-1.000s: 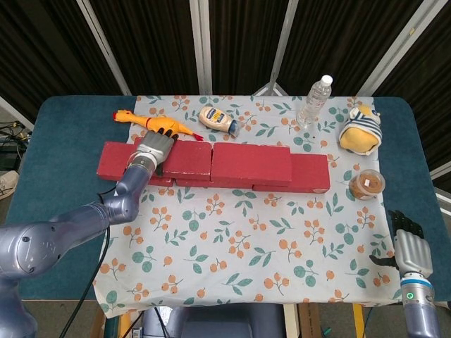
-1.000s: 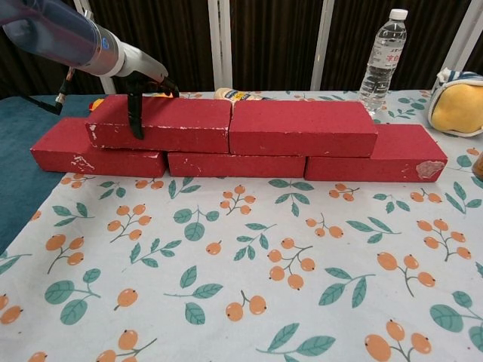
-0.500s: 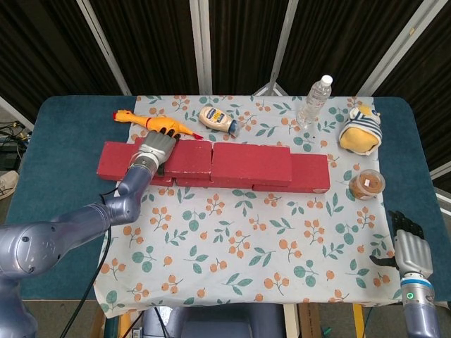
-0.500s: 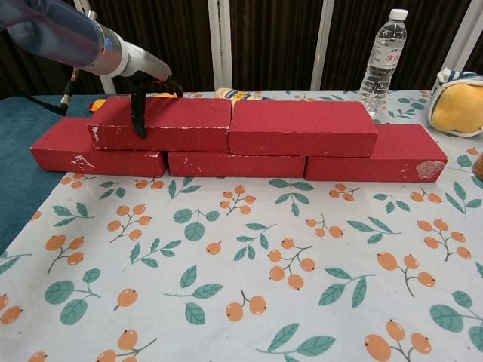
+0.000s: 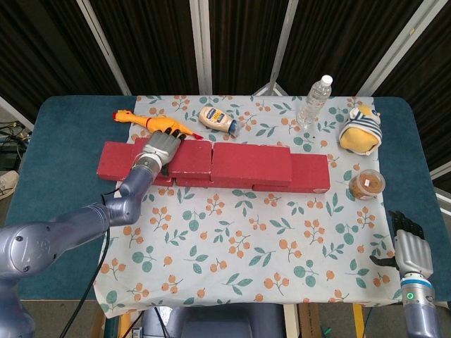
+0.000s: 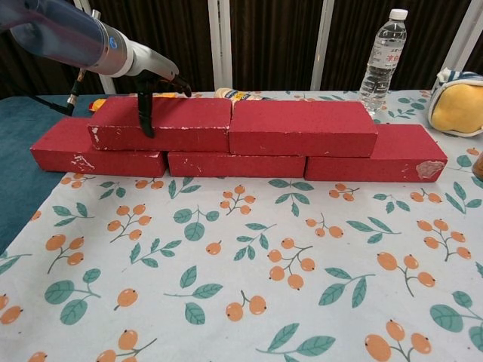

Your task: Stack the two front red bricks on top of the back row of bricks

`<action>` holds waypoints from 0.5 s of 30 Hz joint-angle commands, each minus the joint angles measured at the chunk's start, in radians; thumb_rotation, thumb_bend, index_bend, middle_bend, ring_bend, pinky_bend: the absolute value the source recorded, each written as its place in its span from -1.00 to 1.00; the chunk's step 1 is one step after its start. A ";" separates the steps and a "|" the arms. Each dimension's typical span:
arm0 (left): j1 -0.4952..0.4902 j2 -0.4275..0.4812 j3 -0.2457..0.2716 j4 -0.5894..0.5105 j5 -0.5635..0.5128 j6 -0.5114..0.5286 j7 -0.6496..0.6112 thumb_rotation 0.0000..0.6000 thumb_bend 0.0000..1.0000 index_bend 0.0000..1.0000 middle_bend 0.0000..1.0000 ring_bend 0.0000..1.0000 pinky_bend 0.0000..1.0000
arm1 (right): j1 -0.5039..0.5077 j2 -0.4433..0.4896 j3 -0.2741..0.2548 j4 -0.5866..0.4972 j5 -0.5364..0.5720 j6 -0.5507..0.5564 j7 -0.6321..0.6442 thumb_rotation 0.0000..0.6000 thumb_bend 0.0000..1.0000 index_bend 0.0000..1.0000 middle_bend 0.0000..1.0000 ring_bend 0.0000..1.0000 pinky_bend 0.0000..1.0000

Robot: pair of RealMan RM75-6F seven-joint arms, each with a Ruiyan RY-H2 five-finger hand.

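left hand [image 5: 159,148] open above upper left brick [image 6: 162,123], thumb over front face

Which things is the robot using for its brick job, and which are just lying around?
For the job:
- upper red bricks
- bottom row of bricks
- left hand, hovering over the upper left brick

Just lying about:
- rubber chicken
- mayonnaise bottle
- water bottle
- plush toy
- small jar

I'm looking at a lab-style test booth: black curtains [image 5: 151,42] hanging on metal poles [image 5: 201,46] at twelve o'clock, a cloth-covered table [image 5: 53,148] below.
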 commanded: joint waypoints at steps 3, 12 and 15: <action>-0.002 0.018 -0.002 -0.027 0.012 0.012 0.004 1.00 -1.00 -1.00 -1.00 -1.00 -0.68 | 0.002 0.000 -0.002 0.001 0.002 -0.003 -0.005 1.00 -0.79 -1.00 -1.00 -1.00 -1.00; -0.009 0.117 -0.010 -0.147 0.039 0.071 0.005 1.00 -1.00 -1.00 -1.00 -1.00 -0.73 | 0.005 0.001 -0.005 -0.002 0.011 -0.004 -0.018 1.00 -0.78 -1.00 -1.00 -1.00 -1.00; 0.003 0.161 -0.021 -0.195 0.065 0.095 -0.011 1.00 -1.00 -1.00 -1.00 -1.00 -0.75 | 0.006 0.001 -0.005 -0.004 0.014 -0.003 -0.021 1.00 -0.78 -1.00 -1.00 -1.00 -1.00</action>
